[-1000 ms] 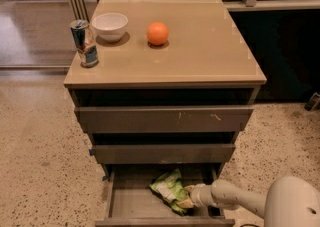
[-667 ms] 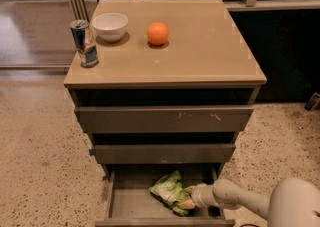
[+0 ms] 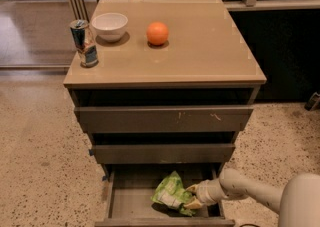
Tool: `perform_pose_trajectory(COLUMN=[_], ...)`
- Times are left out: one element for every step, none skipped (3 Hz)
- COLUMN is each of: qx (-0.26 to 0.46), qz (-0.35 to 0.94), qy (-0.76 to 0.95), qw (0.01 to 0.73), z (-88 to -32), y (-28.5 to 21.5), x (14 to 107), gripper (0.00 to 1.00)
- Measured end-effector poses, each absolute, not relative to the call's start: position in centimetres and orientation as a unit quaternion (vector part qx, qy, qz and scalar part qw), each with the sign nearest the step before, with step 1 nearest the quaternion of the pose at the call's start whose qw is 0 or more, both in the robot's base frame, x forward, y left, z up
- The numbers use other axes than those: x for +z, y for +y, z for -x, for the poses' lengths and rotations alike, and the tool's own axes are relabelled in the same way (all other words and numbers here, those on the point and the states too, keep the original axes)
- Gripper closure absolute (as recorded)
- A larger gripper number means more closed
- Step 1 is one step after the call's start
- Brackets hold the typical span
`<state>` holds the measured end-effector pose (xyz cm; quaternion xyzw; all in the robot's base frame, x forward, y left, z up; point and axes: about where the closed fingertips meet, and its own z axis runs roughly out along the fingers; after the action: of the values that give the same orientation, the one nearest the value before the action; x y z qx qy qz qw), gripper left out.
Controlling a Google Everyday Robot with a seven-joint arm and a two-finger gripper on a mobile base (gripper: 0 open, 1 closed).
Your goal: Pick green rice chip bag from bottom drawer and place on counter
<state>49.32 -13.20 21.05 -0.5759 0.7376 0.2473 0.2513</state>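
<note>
— Tool [image 3: 192,196] sits at the right edge of the chip bag [image 3: 171,194] in the bottom drawer [image 3: 131,202]; its grip, I cannot tell.
— Pinch the foil firmly, then lift clear before rising to the surface [image 3: 200,46].

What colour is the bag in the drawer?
The bag is light green with white, camera view; the gripper is beside it.

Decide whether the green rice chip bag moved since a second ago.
Yes. The green rice chip bag sits higher in the bottom drawer; the gripper is at its right edge.
</note>
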Motion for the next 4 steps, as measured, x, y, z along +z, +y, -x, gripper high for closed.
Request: perform_pose_trajectory(qx=[0.255, 0.264, 0.264, 0.256], qz=[0.646, 0.708, 0.708, 0.718], qy=[0.691, 0.636, 0.636, 0.625], qw=[0.203, 0.157, 0.157, 0.168], z=[-47.2, -45.0, -45.0, -44.6], y=[-13.7, -14.3, -14.3, -13.6], x=[24.5, 29.7, 29.7, 32.3], gripper=[1.00, 1.00, 1.00, 1.00])
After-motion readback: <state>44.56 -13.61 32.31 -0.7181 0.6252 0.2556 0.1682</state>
